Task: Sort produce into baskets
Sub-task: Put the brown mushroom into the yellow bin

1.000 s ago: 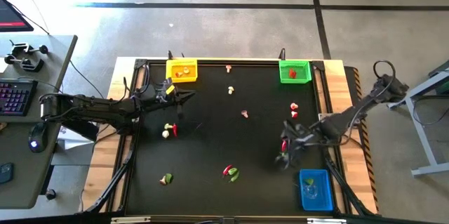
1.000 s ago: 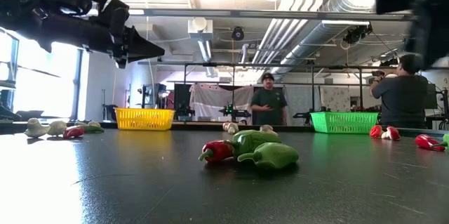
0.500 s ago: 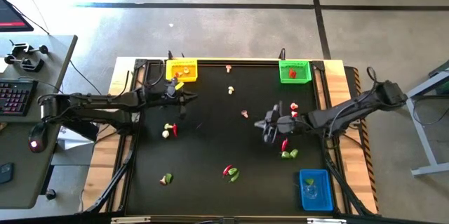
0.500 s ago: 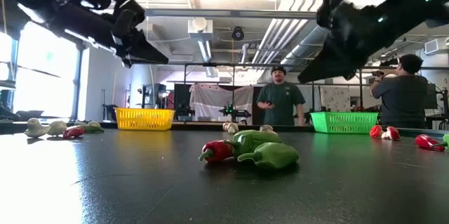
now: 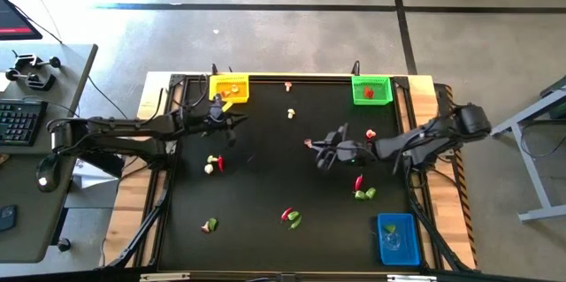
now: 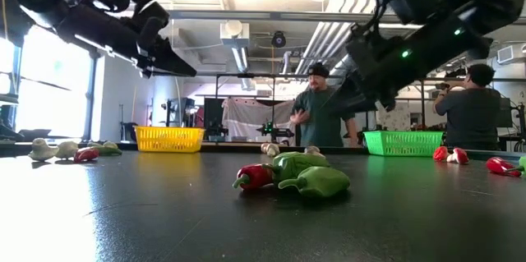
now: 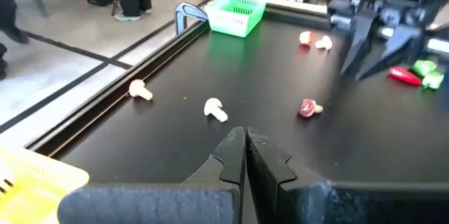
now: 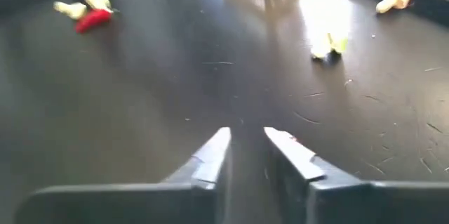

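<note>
While the left gripper (image 5: 232, 120) hangs clenched and empty near the yellow basket (image 5: 229, 87), the right gripper (image 5: 324, 152) hovers mid-bench, jaws slightly parted, nothing held, beside a red-and-cream piece (image 5: 309, 143). Likely step: approach; next, lower and close on it.

Bright, even overhead light; the black table (image 5: 265, 185) shows faint sheen. In the low view a window (image 6: 49, 89) blows out white and the near tabletop is soft. The right wrist view is motion-blurred, with a glare patch (image 8: 319, 13) on the mat
</note>
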Action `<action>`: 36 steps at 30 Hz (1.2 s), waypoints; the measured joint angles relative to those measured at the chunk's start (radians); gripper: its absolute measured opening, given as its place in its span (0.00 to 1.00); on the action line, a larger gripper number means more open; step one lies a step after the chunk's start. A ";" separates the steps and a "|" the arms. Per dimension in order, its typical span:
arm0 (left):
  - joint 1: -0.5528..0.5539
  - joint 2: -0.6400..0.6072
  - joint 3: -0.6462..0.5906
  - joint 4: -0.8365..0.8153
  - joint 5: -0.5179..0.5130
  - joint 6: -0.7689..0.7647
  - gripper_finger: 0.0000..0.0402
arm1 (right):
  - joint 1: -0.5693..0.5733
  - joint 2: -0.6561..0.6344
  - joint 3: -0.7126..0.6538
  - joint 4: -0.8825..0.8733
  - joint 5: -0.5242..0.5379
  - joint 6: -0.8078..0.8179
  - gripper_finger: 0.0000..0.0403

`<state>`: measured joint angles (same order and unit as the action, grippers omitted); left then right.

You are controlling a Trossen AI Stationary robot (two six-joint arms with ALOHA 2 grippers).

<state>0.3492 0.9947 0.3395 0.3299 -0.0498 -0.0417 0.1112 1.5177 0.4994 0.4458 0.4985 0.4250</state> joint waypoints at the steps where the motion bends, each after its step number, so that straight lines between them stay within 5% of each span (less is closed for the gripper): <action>1: 0.000 0.000 -0.016 0.025 0.000 -0.008 0.00 | 0.000 0.029 0.016 0.000 0.010 -0.005 0.25; 7: 0.000 0.000 -0.071 0.096 0.000 -0.046 0.00 | -0.007 0.190 0.124 -0.028 0.052 -0.025 0.51; 13: -0.002 0.000 -0.084 0.094 0.000 -0.061 0.00 | -0.033 0.260 0.205 -0.129 0.078 -0.003 0.57; 20: -0.004 0.000 -0.084 0.095 0.000 -0.061 0.00 | -0.073 0.271 0.235 -0.236 0.064 0.020 0.44; 31: -0.004 0.000 -0.084 0.095 0.006 -0.089 0.00 | -0.078 0.271 0.235 -0.230 -0.001 0.019 0.04; 36: -0.004 0.000 -0.084 0.095 0.023 -0.119 0.00 | -0.078 0.271 0.235 -0.142 -0.061 0.009 0.04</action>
<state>0.3454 0.9951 0.2558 0.4247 -0.0272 -0.1606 0.0330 1.7882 0.7344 0.3033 0.4376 0.4340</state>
